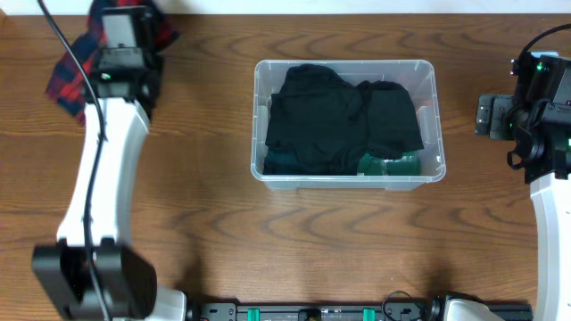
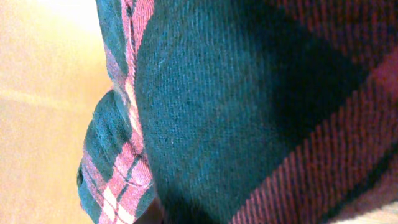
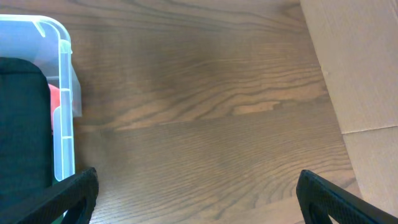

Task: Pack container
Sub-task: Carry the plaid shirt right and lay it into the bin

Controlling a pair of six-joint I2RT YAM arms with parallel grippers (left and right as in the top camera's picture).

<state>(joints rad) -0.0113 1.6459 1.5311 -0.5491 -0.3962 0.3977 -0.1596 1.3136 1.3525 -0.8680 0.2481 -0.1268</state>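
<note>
The container, a clear plastic bin, stands at the table's middle back and holds black clothing and a green item. Its corner shows at the left of the right wrist view. A red and dark plaid cloth hangs above the table at the back left. My left gripper holds it. The cloth fills the left wrist view and hides the fingers. My right gripper is open and empty above bare table to the right of the container.
The table's back edge runs just behind the container and the plaid cloth. A beige surface lies beyond the table edge in the right wrist view. A bit of red shows inside the container next to the black clothing.
</note>
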